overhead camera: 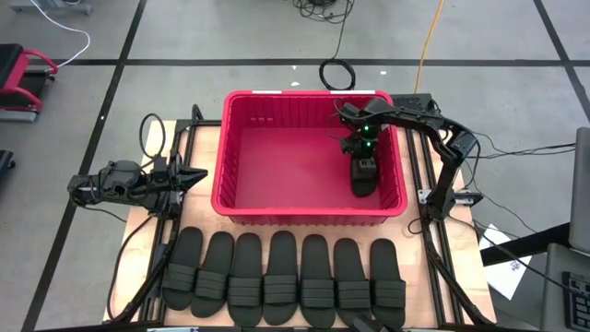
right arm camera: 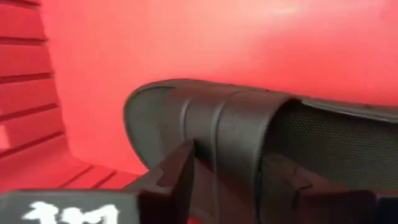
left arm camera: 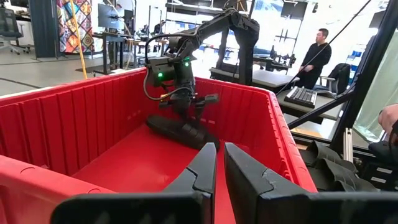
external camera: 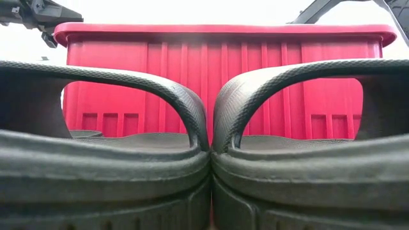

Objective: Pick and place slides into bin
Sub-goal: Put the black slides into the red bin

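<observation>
The red bin (overhead camera: 221, 175) stands at the middle of the table; it also shows in the low view (external camera: 223, 64) and the left wrist view (left arm camera: 62, 124). One black slide (overhead camera: 365, 181) lies on the bin's floor by its right wall. My right gripper (overhead camera: 361, 155) points down over its strap (right arm camera: 239, 124), with its fingers apart. Several more slides (overhead camera: 286, 281) lie in a row, soles down, along the table's near edge; two of them fill the low view (external camera: 102, 128). My left gripper (overhead camera: 195, 174) is shut and empty left of the bin. My right gripper comes at the slide (left arm camera: 180, 132) from above, its fingers (right arm camera: 180, 168) standing apart over the strap near the toe end. I cannot tell whether they touch the strap. The slide lies on the bin's floor.
The bin's right wall (overhead camera: 398, 175) is close beside my right gripper. The left half of the bin's floor (overhead camera: 277, 157) is bare. Beyond the table a person (left arm camera: 320, 50) stands, and a hand (left arm camera: 388, 118) shows at the right side.
</observation>
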Action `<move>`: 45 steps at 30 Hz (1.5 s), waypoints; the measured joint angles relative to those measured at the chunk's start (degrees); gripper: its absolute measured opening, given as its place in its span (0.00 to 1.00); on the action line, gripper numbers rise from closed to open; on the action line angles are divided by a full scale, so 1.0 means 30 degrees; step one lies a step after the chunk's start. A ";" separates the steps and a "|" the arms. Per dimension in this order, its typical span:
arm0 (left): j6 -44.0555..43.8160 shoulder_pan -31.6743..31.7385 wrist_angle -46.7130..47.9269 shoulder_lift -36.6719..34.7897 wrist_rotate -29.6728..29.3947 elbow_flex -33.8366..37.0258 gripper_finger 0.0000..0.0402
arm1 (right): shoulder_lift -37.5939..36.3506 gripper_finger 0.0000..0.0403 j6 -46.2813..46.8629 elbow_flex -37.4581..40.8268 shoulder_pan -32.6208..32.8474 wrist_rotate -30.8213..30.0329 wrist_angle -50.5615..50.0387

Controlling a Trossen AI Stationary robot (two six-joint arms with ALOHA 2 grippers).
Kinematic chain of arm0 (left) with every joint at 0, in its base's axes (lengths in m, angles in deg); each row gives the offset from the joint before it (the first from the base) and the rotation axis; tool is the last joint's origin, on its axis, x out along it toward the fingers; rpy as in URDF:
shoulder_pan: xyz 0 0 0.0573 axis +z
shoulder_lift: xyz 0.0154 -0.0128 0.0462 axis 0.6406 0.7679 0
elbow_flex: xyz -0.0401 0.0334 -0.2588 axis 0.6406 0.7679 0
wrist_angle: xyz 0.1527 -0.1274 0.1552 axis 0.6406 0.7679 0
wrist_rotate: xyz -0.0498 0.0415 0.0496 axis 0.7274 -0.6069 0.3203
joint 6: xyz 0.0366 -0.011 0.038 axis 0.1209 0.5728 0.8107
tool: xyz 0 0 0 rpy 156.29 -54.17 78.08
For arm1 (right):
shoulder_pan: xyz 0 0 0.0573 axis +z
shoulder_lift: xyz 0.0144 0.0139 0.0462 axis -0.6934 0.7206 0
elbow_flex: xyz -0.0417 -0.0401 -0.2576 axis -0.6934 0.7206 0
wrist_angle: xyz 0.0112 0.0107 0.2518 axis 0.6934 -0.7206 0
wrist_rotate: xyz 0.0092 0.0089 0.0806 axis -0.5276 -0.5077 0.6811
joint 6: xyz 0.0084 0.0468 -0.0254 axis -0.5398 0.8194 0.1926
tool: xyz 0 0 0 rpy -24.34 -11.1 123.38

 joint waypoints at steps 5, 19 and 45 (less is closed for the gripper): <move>0.0000 -0.0007 0.0000 0.0005 0.0000 0.0000 0.08 | -0.0007 0.33 0.0064 -0.0007 0.0083 -0.0871 0.0017; 0.0000 -0.0007 0.0000 0.0005 0.0000 0.0000 0.08 | -0.0022 0.56 0.1352 -0.0007 0.0076 -0.1740 0.1007; 0.0000 -0.0007 0.0008 0.0004 0.0000 0.0000 0.08 | -0.5309 0.59 0.1888 -0.0007 0.0621 -0.4868 0.2190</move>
